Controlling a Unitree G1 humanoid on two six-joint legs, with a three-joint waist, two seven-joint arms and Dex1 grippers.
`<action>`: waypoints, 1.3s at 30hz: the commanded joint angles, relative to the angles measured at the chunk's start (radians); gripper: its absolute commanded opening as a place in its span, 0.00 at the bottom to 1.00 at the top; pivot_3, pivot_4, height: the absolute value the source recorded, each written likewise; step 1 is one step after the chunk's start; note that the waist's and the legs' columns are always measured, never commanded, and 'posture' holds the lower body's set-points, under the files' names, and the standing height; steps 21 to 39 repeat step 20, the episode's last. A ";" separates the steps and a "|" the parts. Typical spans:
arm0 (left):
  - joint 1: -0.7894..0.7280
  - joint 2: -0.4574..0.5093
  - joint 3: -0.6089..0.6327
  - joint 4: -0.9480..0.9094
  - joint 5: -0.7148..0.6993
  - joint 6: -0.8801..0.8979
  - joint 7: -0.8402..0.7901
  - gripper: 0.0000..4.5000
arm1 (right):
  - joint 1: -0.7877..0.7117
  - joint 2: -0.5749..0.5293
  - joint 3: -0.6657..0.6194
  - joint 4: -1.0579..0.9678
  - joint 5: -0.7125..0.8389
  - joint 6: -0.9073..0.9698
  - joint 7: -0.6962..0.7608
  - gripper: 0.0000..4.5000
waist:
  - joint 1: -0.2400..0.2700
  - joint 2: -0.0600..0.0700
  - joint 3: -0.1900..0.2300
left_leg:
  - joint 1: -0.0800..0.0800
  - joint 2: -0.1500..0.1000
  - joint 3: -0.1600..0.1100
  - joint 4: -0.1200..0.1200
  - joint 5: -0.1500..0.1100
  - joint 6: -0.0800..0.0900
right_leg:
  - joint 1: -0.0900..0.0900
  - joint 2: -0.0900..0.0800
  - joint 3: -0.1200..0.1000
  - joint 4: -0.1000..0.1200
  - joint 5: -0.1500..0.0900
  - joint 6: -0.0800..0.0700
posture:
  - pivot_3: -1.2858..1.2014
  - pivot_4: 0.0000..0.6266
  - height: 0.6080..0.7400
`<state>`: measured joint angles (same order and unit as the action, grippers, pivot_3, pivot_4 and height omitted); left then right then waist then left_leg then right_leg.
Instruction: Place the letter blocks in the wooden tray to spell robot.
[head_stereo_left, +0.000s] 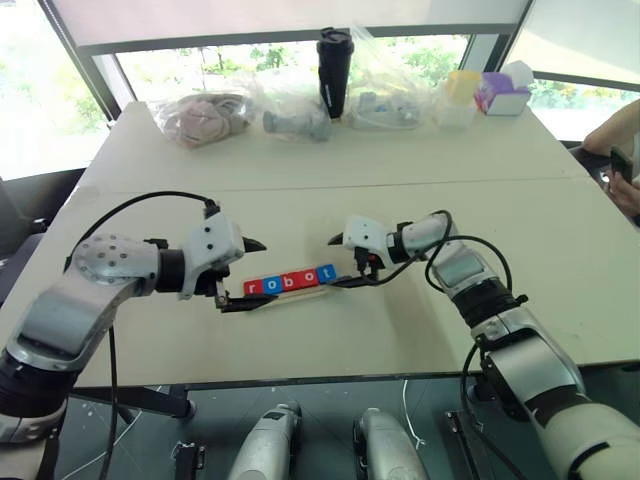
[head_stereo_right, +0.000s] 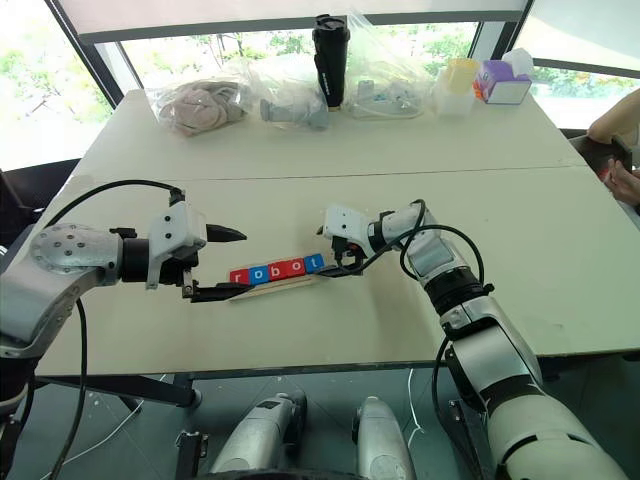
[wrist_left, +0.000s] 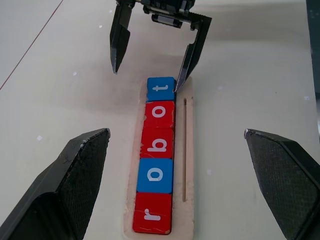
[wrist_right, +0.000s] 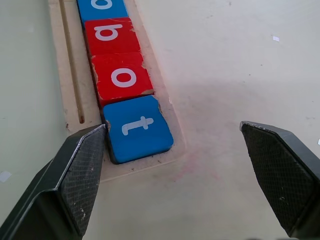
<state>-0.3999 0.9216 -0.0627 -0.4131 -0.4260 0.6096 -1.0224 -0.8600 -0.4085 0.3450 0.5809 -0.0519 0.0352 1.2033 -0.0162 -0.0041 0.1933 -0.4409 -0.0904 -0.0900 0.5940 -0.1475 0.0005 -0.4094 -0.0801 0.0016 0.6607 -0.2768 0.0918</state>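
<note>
Five letter blocks (wrist_left: 157, 155) sit in the wooden tray (wrist_left: 187, 150) near the tabletop (head_stereo_left: 330, 165) centre, reading r, o, b, o, t: red, blue, red, red, blue. The tray's r end is partly cut off in the left wrist view; the t block (wrist_right: 136, 128) sits slightly askew at the other end. Left end effector (head_stereo_left: 243, 272), fingers spread wide, hovers at the tray's 9 o'clock end; right end effector (head_stereo_left: 345, 262), also spread and gripping nothing, stands at the 3 o'clock end with one fingertip beside the t block; contact cannot be told. At 12 o'clock, plastic bags (head_stereo_left: 205, 115) blur their contents beside a black tumbler (head_stereo_left: 335, 70). A person's hand (head_stereo_left: 622, 165) is cut off at 3 o'clock.
</note>
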 joint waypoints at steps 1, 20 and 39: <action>-0.003 0.002 0.026 -0.023 -0.012 0.007 0.002 1.00 | 0.007 -0.007 -0.036 -0.105 0.061 0.050 0.044 0.98 | 0.000 0.000 0.000 | 0.000 0.000 0.000 0.000 0.000 0.000 | 0.000 0.000 0.000 0.000 0.000 0.000 | 0.52 0.24 1.00; 0.475 -0.019 0.499 -0.096 -0.192 0.158 0.089 1.00 | 0.529 -0.275 -0.455 -1.110 0.427 0.875 -0.224 0.98 | 0.006 0.000 0.000 | -0.002 0.001 0.001 -0.002 -0.002 -0.001 | -0.002 -0.003 0.003 -0.002 -0.003 -0.005 | 0.52 0.24 1.00; 0.475 -0.019 0.499 -0.096 -0.192 0.158 0.089 1.00 | 0.529 -0.275 -0.455 -1.110 0.427 0.875 -0.224 0.98 | 0.006 0.000 0.000 | -0.002 0.001 0.001 -0.002 -0.002 -0.001 | -0.002 -0.003 0.003 -0.002 -0.003 -0.005 | 0.52 0.24 1.00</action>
